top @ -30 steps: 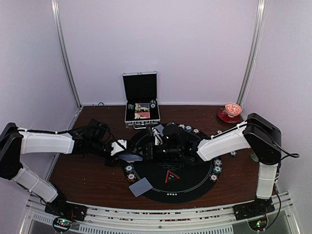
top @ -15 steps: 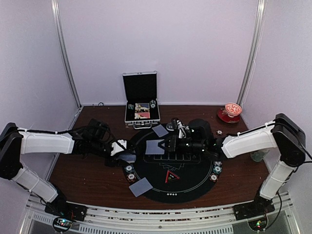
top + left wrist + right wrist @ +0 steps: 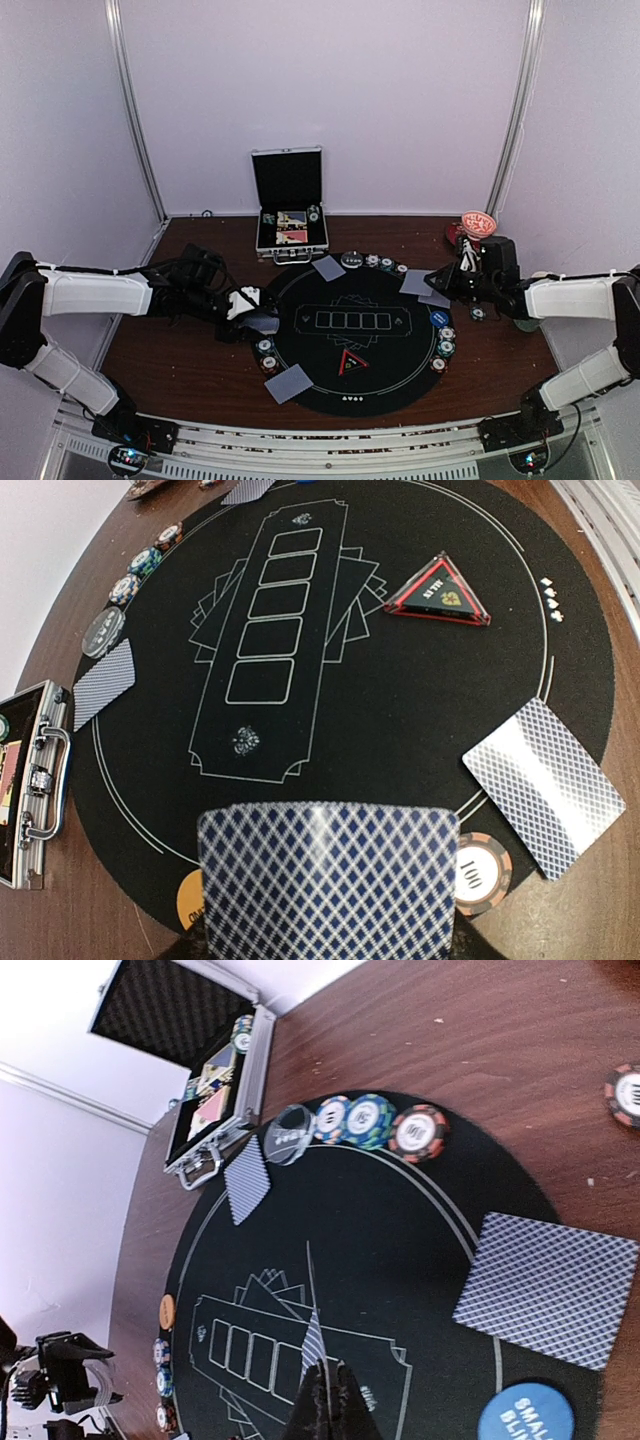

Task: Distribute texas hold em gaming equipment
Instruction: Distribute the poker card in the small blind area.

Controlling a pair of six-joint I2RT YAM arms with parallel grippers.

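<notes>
Finding one: my left jaws are clamped on the deck of cards (image 3: 328, 878), held over the left rim of the round black mat (image 3: 350, 390). In my left wrist view the deck's lattice back fills the lower frame and hides the fingers. Only the overhead view places it at the mat's left side. That wrist view alone reads a "100" chip (image 3: 481, 873) and an orange disc (image 3: 188, 900) at the deck's lower corners, both on the mat's rim. It also shows a red-edged triangle marker (image 3: 437, 593) lying on the mat.

Finding two: my right jaws are closed on a single card (image 3: 311, 1345), seen edge-on in my right wrist view over the mat's right part. Overhead I cannot tell it from the dealt card (image 3: 548, 1288) lying flat across the right rim. The right wrist view adds a blue disc (image 3: 525, 1415) near that card and a row of chips (image 3: 368, 1120) on the far rim.

Overhead, another card (image 3: 289, 383) lies at the near-left rim. The open silver case (image 3: 290, 215) stands at the far side of the bench (image 3: 170, 365).
</notes>
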